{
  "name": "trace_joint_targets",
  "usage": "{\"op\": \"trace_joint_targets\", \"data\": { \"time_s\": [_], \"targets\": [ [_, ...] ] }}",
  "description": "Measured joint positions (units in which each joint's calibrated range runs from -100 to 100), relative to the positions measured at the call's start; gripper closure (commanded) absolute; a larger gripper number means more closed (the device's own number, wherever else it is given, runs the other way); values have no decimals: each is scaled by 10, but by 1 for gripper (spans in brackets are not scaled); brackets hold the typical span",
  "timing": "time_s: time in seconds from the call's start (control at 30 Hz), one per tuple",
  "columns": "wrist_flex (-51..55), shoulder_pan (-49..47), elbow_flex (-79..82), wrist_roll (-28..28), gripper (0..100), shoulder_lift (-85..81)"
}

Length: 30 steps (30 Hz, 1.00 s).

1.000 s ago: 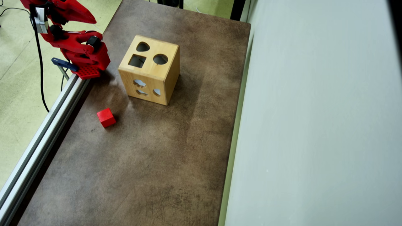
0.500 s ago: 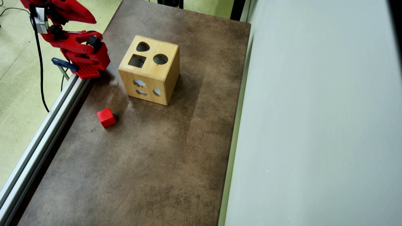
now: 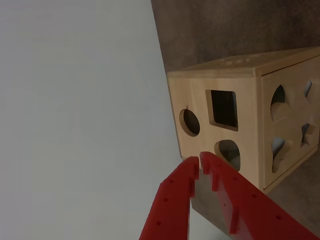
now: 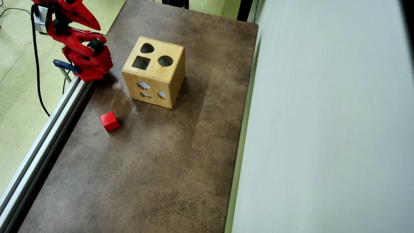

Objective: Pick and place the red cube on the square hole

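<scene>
In the overhead view the red cube [image 4: 109, 121] lies alone on the brown table [image 4: 155, 168], at seven o'clock from the wooden box [image 4: 154, 72]. The square hole [image 4: 141, 62] is on top. Farther off, the gripper [image 3: 200, 160] hangs empty, jaws nearly closed. A descent without opening could knock the cube away.

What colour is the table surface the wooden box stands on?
Mottled dark brown, clearest in the overhead view: table, wooden box.

Mottled brown bench [image 4: 168, 168] seen from overhead, pale grey wall panel [image 4: 326, 129] along its right side, aluminium rail [image 4: 45, 142] along its left edge, yellow-green floor [image 4: 16, 97] beyond, soft even light
</scene>
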Motion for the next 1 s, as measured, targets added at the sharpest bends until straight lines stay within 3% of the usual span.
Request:
{"op": "trace_joint_targets", "data": {
  "time_s": [0.33,0.63,1.0],
  "targets": [
    [0,143,-215,0,99,275],
    [0,291,-233,0,99,425],
    [0,323,-233,0,99,574]
  ]
}}
